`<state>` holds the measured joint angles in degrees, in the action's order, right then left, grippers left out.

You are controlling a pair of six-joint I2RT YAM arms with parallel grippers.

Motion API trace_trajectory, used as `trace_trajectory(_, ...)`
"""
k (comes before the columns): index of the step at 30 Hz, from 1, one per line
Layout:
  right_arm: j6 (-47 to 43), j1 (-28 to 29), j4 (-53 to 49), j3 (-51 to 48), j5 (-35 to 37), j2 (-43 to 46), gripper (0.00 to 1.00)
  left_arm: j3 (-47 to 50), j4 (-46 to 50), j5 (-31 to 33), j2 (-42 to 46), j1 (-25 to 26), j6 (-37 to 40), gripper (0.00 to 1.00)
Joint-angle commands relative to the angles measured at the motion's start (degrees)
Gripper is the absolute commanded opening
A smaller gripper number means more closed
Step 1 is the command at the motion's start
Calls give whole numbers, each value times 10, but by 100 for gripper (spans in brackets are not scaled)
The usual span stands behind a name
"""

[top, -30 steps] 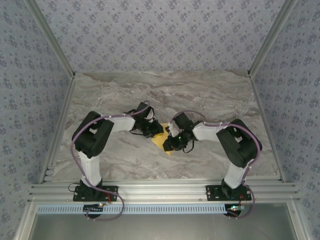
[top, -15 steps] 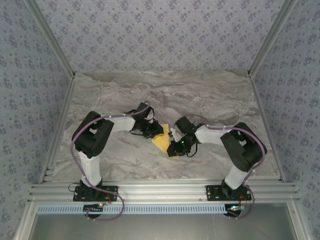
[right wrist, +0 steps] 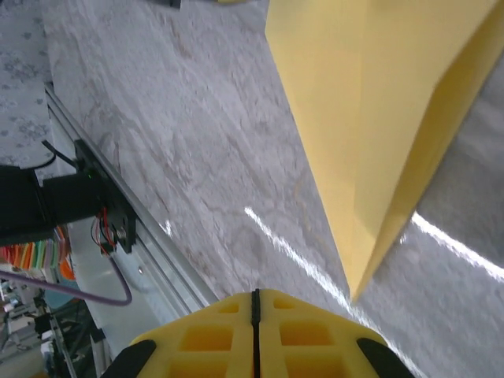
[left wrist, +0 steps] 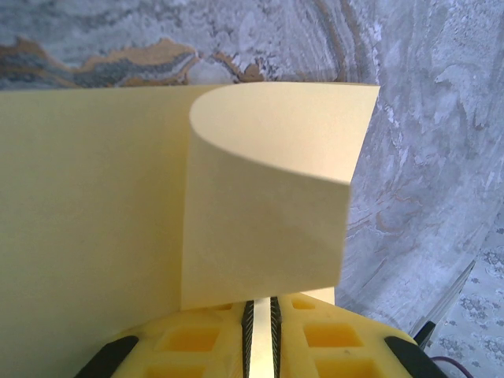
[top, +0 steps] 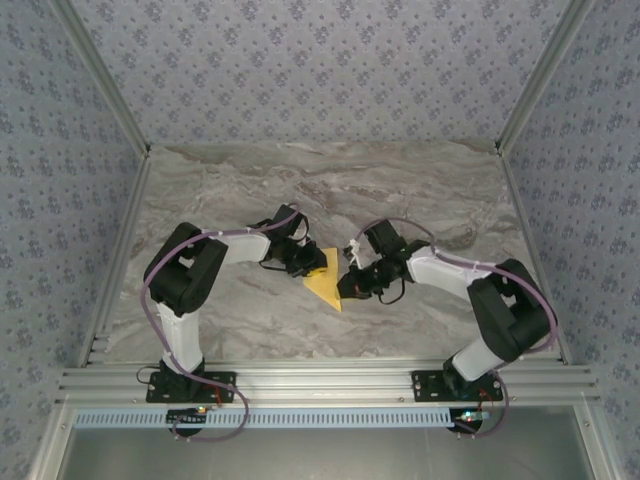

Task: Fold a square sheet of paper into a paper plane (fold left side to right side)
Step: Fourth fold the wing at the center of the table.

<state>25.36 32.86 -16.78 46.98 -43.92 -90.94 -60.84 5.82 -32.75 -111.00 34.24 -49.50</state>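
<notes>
The yellow square sheet of paper (top: 326,284) lies on the marble table between the two arms, with one side curled over itself. In the left wrist view the sheet (left wrist: 94,197) has a flap (left wrist: 268,205) bent over toward the camera. My left gripper (top: 308,262) is shut on the sheet's edge, and a strip of paper shows between its jaws (left wrist: 261,331). My right gripper (top: 346,287) sits just right of the sheet, shut and holding nothing (right wrist: 254,315). A pointed corner of the paper (right wrist: 370,102) hangs ahead of it, apart from it. The paper plane is not yet finished.
The marble tabletop (top: 400,185) stretches far behind the arms. An aluminium rail (top: 320,380) runs along the near edge, seen with cables (right wrist: 110,228) in the right wrist view. Patterned walls and metal posts (top: 120,230) enclose the sides.
My right gripper has pulled off the sheet toward the right and shut, its elbow swinging out to the right. More of the paper lies uncovered. The left arm has not moved.
</notes>
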Motion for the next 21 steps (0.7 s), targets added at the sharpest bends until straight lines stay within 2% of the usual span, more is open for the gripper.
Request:
trace_trajectory(1,33,0,50,24,10,-54,8,20,51,48,-9,-8,10,17)
trace_trajectory(4,50,1,83,32,24,-88,8,21,52,48,-7,-8,10,17)
trace_trajectory(10,36,-3,35,32,90,-124,6,21,51,46,3,-8,12,17)
trace_trajectory(16,18,0,-5,15,118,-141,0,15,36,37,36,-8,22,18)
trace_trajectory(21,4,0,-41,14,152,-145,0,16,15,21,75,2,28,19)
